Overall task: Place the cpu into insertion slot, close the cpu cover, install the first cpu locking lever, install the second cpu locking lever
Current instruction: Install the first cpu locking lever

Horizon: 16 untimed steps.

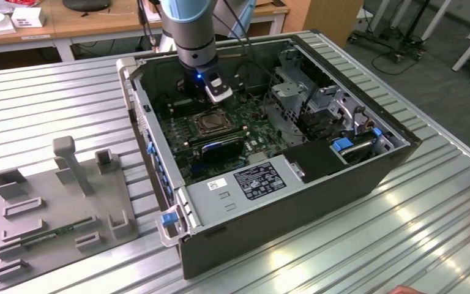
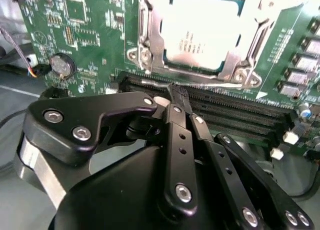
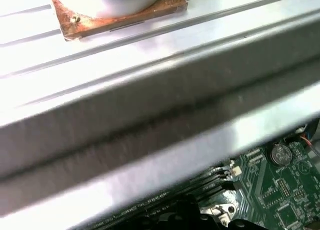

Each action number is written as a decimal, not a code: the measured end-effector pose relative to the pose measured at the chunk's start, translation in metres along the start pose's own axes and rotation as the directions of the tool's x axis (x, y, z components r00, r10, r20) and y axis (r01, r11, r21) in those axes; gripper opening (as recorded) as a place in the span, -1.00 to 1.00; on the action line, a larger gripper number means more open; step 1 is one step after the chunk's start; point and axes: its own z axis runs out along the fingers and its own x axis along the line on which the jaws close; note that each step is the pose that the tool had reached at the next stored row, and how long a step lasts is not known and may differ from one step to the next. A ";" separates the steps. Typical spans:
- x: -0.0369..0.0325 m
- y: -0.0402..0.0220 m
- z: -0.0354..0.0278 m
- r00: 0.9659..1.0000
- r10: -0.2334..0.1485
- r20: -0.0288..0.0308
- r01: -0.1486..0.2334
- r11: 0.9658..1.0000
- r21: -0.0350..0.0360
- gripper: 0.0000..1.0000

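Observation:
The cpu (image 2: 202, 30) lies flat in the insertion slot (image 1: 211, 123) on the green motherboard (image 2: 95, 20). The silvery cpu cover (image 2: 150, 38) is down around it, framing the chip. A thin silvery locking lever (image 2: 220, 84) runs along the socket's edge next to the memory slots. My gripper (image 2: 177, 96) is shut, its black fingers (image 2: 175, 125) pressed together, with the tip at or on that lever; I cannot tell if it touches. In the exterior view the gripper (image 1: 210, 101) hangs inside the open computer case, just above the socket's far side.
Long black memory slots (image 2: 240, 115) lie between the gripper and the socket. A coin battery (image 2: 61, 64) sits on the board. The case wall (image 3: 150, 120) rises close by. A drive cage (image 1: 300, 98) fills the case's right; a grey fixture tray (image 1: 55, 208) stands outside.

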 end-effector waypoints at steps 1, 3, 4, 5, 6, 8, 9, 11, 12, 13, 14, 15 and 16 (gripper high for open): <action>0.0005 0.0013 0.0000 1.000 0.000 0.000 0.000 1.000 -0.001 -0.80; 0.0007 0.0019 -0.0004 1.000 0.000 0.000 0.000 1.000 0.000 -0.80; 0.0007 0.0019 -0.0004 1.000 0.000 0.000 0.000 1.000 0.000 -0.80; 0.0006 0.0019 -0.0004 1.000 0.000 0.000 0.000 1.000 0.000 -0.80; 0.0006 0.0019 -0.0005 1.000 0.000 0.000 0.000 1.000 0.000 -0.80; 0.0006 0.0019 -0.0005 1.000 0.000 0.000 0.000 1.000 0.000 -0.80; 0.0006 0.0019 -0.0005 1.000 0.000 0.000 0.000 1.000 0.000 -0.80; 0.0005 0.0021 -0.0015 1.000 0.000 0.000 0.000 1.000 0.001 -0.80; 0.0004 0.0024 -0.0025 1.000 0.000 0.000 0.000 1.000 0.000 -0.80; 0.0001 0.0029 -0.0039 1.000 0.000 0.000 0.000 1.000 0.000 -0.80; -0.0001 0.0034 -0.0055 1.000 0.000 0.000 0.000 1.000 0.000 -0.80; -0.0004 0.0039 -0.0073 1.000 0.000 0.000 0.000 1.000 0.000 -0.80; -0.0007 0.0045 -0.0093 1.000 0.000 0.000 0.000 1.000 0.000 -0.80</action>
